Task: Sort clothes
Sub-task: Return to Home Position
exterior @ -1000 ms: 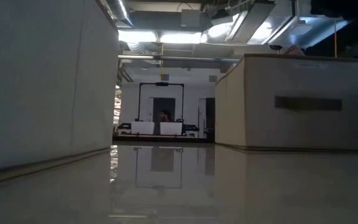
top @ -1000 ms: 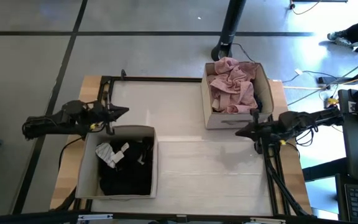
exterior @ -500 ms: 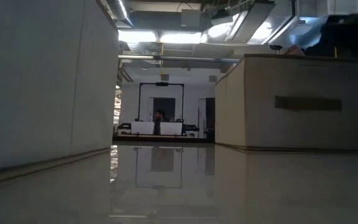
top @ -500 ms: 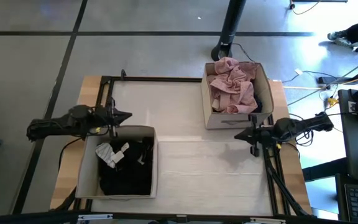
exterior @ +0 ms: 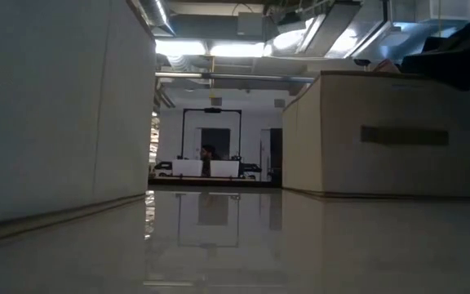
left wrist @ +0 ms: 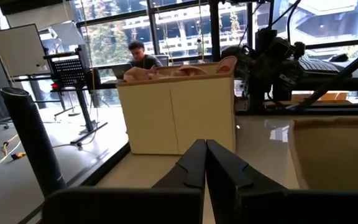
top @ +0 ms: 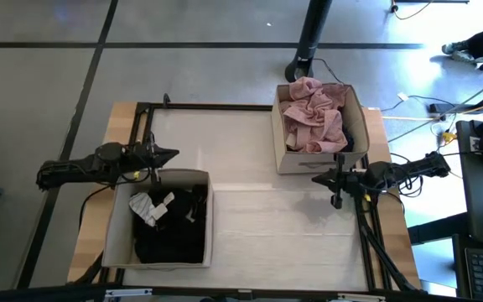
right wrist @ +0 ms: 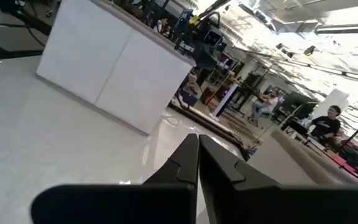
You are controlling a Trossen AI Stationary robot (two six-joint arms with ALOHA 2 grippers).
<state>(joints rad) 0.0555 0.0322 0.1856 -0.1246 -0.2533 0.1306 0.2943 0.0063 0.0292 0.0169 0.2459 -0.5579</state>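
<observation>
A dusty pink garment (top: 312,117) lies heaped in the beige box (top: 358,107) at the far right; its top shows over the box rim in the left wrist view (left wrist: 166,70). A black garment (top: 174,236) with small white and striped pieces (top: 151,207) on it fills the beige box (top: 117,220) at the near left. My left gripper (top: 173,154) is shut and holds nothing; it hangs level just beyond that box's far wall. My right gripper (top: 316,179) is shut and holds nothing, level, beside the near wall of the far box.
Bare white tabletop (top: 283,222) lies between the two boxes. A black frame rail (top: 212,106) runs along the far edge, and a stand pole (top: 311,38) rises behind the table. People sit in the room beyond (right wrist: 327,124).
Both arms have sunk. My right gripper has dropped the most and has levelled out, its tip now pointing across the table. Both grippers have stayed shut. The clothes and boxes have not moved.
</observation>
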